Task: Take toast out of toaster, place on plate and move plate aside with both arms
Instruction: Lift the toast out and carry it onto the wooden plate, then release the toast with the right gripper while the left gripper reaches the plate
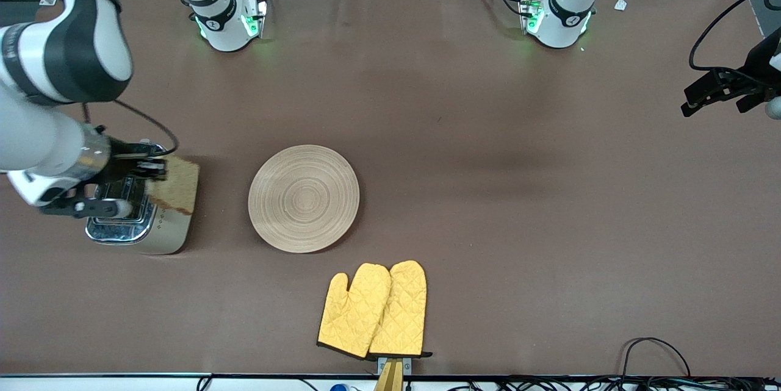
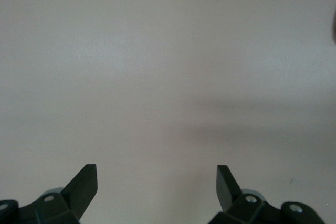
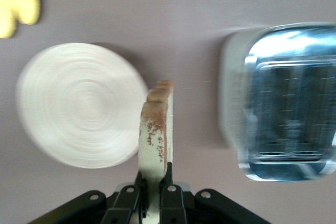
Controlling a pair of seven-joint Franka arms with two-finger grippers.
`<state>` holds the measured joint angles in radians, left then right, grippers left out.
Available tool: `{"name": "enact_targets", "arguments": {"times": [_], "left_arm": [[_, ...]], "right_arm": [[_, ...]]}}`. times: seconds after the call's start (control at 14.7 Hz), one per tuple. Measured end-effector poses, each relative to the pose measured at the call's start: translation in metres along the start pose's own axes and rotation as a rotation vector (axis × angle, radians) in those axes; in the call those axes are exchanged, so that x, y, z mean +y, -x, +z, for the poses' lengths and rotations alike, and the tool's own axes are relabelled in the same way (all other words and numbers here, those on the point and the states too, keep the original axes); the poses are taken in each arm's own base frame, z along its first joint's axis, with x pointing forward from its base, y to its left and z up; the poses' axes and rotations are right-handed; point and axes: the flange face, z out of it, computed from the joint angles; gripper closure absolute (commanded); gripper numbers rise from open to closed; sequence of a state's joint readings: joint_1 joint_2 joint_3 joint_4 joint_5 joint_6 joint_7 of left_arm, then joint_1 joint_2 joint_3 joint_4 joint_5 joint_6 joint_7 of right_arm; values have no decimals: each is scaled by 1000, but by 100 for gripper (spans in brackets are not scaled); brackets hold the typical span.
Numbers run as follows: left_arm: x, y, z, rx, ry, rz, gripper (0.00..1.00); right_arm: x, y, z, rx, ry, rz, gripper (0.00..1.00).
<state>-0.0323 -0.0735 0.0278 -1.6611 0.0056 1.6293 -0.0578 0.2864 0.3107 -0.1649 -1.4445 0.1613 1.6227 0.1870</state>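
Yellow oven mitts (image 1: 373,310), two of them overlapping, lie at the table edge closest to the front camera, roughly midway along it. Farther from that camera than the mitts sits the plate (image 1: 304,198), round, pale wood with ring grain, flat on the brown table (image 1: 488,196) and bare.

Toward the right arm's end of the table, beside the plate, stands a chrome toaster (image 1: 137,220). The toast (image 1: 176,184), a brown slice with a darker crust, is up in the air over the toaster's plate-side edge, clamped on edge by the right gripper (image 1: 149,168). In the right wrist view the slice (image 3: 155,129) stands between the two fingers (image 3: 128,196), which press on its faces, with the plate (image 3: 81,106) to one side of it, the toaster (image 3: 283,100) to the other, and a corner of a mitt (image 3: 18,1) showing.

At the left arm's end of the table the left gripper (image 1: 720,93) waits in the air near the table's edge. Its wrist view shows its fingers (image 2: 84,184) spread apart with only bare cloth (image 2: 168,66) under them.
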Motion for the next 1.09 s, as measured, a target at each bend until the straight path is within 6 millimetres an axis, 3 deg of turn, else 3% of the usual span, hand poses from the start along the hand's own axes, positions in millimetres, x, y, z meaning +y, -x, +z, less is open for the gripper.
{"name": "enact_targets", "arguments": {"times": [0.14, 0.27, 0.41, 0.61, 0.75, 0.88, 0.95, 1.02, 1.09], "left_arm": [[0, 0, 0, 0, 0, 0, 0], [0, 0, 0, 0, 0, -1, 0], [0, 0, 0, -1, 0, -1, 0], [0, 0, 1, -1, 0, 0, 0], [0, -2, 5, -12, -13, 3, 0], [2, -4, 14, -40, -19, 6, 0], [2, -4, 17, -52, -20, 8, 0], [3, -4, 20, -60, -21, 9, 0], [4, -4, 21, -68, -22, 11, 0]], "right_arm": [[-35, 3, 38, 38, -42, 6, 100], [-75, 12, 98, 85, -94, 16, 100], [-113, 34, 159, 124, -167, 29, 100], [-159, 62, 203, 107, -234, 37, 100], [-163, 64, 219, 92, -226, 24, 100], [-135, 53, 236, 88, -197, -38, 99], [-106, 45, 246, 80, -182, -67, 72], [-75, 38, 255, 69, -173, -77, 15], [-49, 34, 263, 60, -166, -74, 1]]}}
